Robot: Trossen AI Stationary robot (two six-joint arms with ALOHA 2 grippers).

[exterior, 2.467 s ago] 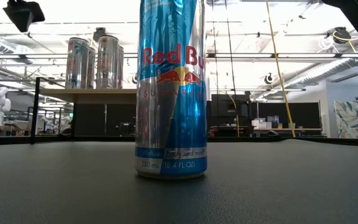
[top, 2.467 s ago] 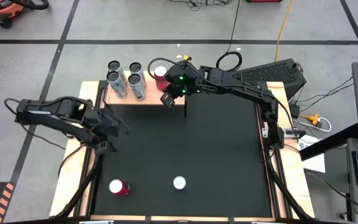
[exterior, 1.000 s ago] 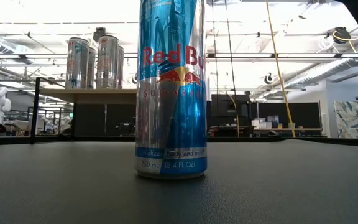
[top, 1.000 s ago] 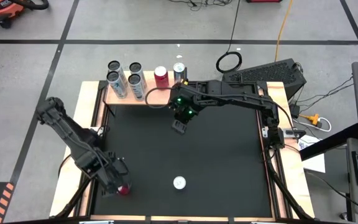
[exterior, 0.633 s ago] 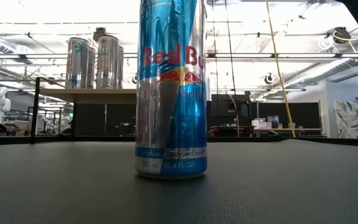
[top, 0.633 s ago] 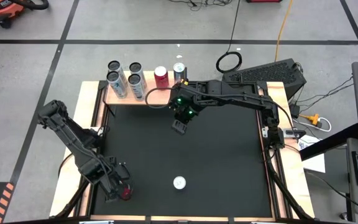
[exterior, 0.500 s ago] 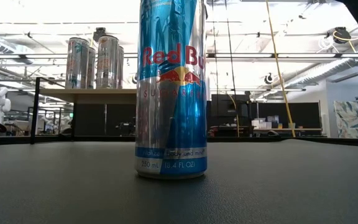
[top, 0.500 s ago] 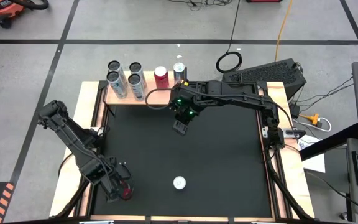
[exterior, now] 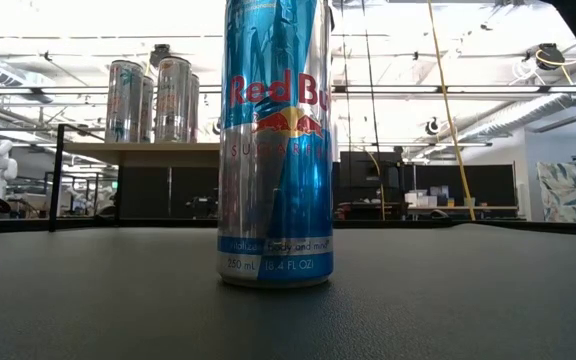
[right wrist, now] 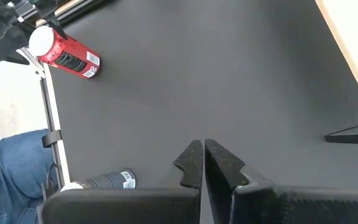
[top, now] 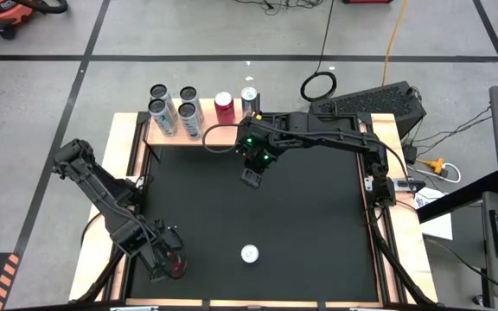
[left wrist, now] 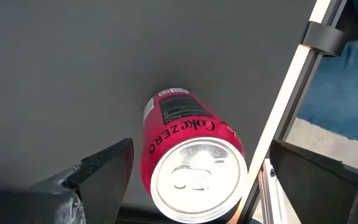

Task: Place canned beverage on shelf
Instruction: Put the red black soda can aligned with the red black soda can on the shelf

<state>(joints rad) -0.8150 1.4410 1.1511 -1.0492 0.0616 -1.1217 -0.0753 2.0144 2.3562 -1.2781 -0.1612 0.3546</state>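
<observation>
So right now the left gripper is down at the near-left corner of the table, jaws spread wide on either side of a red cola can. From its wrist camera you can see both fingers flanking the can with a gap on each side, so it isn't holding anything yet. The can stands upright on the black mat, close to the table's side rail.

The right gripper hangs over the far middle of the table, just in front of the shelf, pinched fully shut with nothing in it.

The shelf sits at the far-left edge and already carries a handful of cans, with another red one among them. A blue-and-silver energy drink can is also still on the table, near the front middle.

My guess on handling: the red can is stiff but thin-walled, so squeeze too hard and it dents. It's smooth, painted metal, so a bit slippery. If it's full it'll have some heft. I'd grab it around the middle of the body, both fingers square on the sides, not up at the tapered rim where it could pop out.
</observation>
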